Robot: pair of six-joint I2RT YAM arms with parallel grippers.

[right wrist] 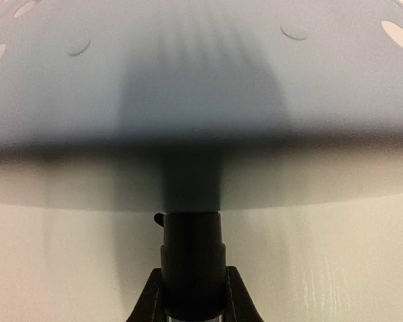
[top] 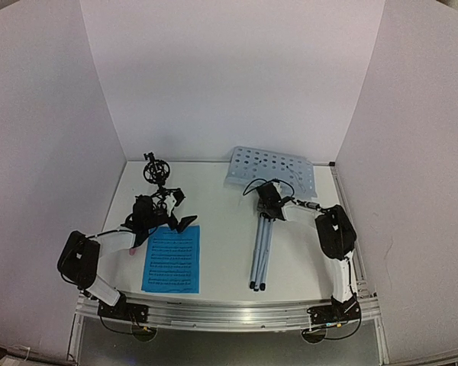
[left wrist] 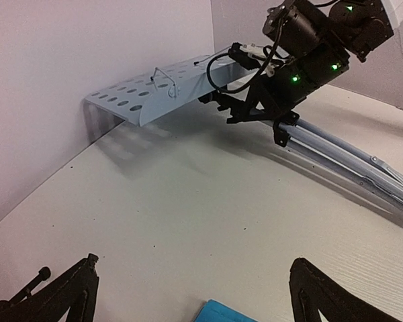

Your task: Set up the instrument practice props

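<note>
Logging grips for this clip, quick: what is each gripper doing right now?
Left gripper: jaws wide open, holding nothing.
Right gripper: jaws closed on the music stand, near its top.

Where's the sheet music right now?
Top view, near left: the sheet music lies flat, its far edge by the left gripper, left of the music stand.

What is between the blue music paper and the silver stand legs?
Just bare white table. The top view shows nothing lying between the blue sheet music and the silver legs of the music stand.
</note>
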